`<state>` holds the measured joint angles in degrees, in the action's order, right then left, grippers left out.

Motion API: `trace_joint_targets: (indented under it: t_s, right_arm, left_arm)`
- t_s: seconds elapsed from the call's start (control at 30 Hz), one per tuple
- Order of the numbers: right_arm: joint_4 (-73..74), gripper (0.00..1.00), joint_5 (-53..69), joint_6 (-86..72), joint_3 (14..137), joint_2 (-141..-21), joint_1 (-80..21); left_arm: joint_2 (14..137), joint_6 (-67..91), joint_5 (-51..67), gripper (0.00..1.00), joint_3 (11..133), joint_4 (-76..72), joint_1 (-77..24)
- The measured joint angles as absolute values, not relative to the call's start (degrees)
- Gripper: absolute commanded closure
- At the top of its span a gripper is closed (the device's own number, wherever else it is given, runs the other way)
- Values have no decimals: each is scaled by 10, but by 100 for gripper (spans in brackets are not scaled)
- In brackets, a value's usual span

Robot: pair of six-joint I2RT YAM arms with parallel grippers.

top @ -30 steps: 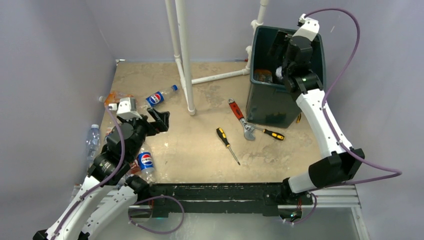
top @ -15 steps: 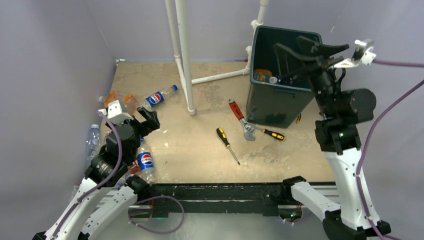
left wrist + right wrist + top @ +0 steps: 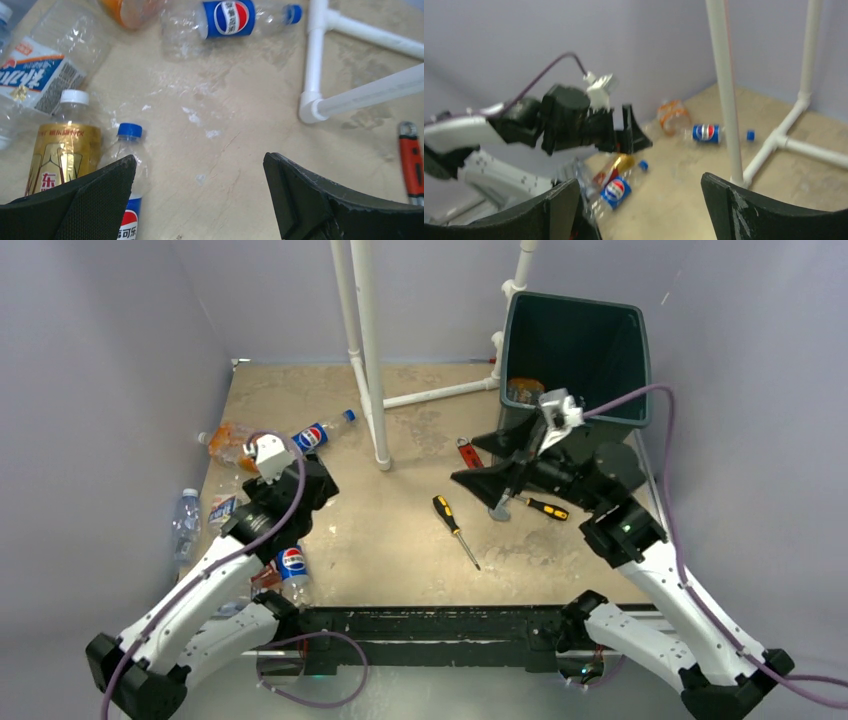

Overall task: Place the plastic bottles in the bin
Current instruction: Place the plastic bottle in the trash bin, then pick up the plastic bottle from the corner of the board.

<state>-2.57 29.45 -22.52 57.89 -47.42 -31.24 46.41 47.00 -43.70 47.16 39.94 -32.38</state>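
bottles (image 3: 230, 17) are lying scattered on the left of the counter (image 3: 400, 530), well apart from the bin (image 3: 572, 300). left pincer (image 3: 199, 165) and right pincer (image 3: 640, 182) are both gaping, holding nothing. these bottles are looking light, thin, crushable, slippery; gripping the labelled middle gently is seeming wisest.

Bottles (image 3: 312, 436) lying left, green bin (image 3: 580, 350) upright

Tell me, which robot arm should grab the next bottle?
Left. The open left gripper hangs right above the Pepsi bottle and its neighbours. The right gripper, open too, is far over by the bin, with only tools under it.
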Motion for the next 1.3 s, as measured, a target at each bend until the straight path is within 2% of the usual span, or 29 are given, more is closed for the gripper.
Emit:
trace_joint_targets:
  t_s: [0.3,0.5,0.73,0.93,1.3]
  right_arm:
    - [-11,6,237,-212,430,-476,-448]
    - [-30,6,233,-214,367,-474,-465]
    - [-56,6,233,-211,363,-470,-465]
    - [-57,6,231,-211,363,-455,-465]
    - [-57,6,219,-211,363,-447,-465]
  left_arm:
    - [578,651,-450,1,476,539,-323]
    - [595,764,-441,1,471,647,-306]
    - [650,758,-406,1,449,638,-219]
    - [704,748,-367,2,410,589,-201]
    - [716,711,-291,23,347,479,-199]
